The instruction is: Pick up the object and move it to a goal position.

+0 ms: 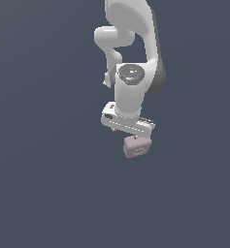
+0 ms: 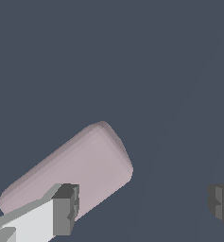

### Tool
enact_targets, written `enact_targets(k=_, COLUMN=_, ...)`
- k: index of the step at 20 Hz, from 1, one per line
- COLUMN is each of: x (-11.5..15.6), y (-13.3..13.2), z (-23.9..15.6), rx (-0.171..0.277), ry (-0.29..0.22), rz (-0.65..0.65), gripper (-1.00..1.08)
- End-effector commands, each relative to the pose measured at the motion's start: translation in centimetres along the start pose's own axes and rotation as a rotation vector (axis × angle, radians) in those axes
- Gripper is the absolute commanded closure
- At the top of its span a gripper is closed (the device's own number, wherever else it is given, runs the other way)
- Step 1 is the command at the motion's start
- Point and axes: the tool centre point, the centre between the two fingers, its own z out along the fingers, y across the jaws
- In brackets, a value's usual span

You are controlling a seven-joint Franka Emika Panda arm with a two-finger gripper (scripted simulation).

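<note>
Fingers (image 2: 65,210) spread wide, gripping nothing; block (image 2: 71,175) lies skewed beside one pad (touching, probably; the wrist view is poor). Close your gripper (image 1: 131,133) now and you may clip a corner, spinning it away.

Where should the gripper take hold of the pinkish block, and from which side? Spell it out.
Probably across the pinkish block's two long flat sides, near its middle, coming straight down over it. It is elongated with rounded ends, so the narrow width suits the open gripper. One finger already overlaps it; the block sits off-centre, so recentre first.
</note>
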Motion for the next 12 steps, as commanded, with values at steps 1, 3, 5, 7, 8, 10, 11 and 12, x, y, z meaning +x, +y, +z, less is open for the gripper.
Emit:
enact_targets(k=1, x=-0.1, y=-0.4, z=0.1, rx=0.000, ry=0.002, rz=0.061, gripper=-0.92)
enact_targets(k=3, x=-0.1, y=-0.7, z=0.1, rx=0.000, ry=0.003, rz=0.109, gripper=-0.92)
enact_targets(k=5, x=-0.2, y=-1.0, z=0.2, rx=0.000, ry=0.005, rz=0.156, gripper=-0.92)
enact_targets(k=7, x=-0.2, y=-1.3, z=0.2, rx=0.000, ry=0.006, rz=0.204, gripper=-0.92)
enact_targets(k=8, x=-0.3, y=-1.5, z=0.2, rx=0.000, ry=0.007, rz=0.228, gripper=-0.92)
enact_targets(k=10, x=-0.3, y=-1.8, z=0.3, rx=0.001, ry=0.008, rz=0.275, gripper=-0.92)
enact_targets(k=11, x=-0.4, y=-2.0, z=0.3, rx=0.001, ry=0.009, rz=0.299, gripper=-0.92)
enact_targets(k=12, x=-0.4, y=-2.1, z=0.3, rx=0.001, ry=0.010, rz=0.323, gripper=-0.92)
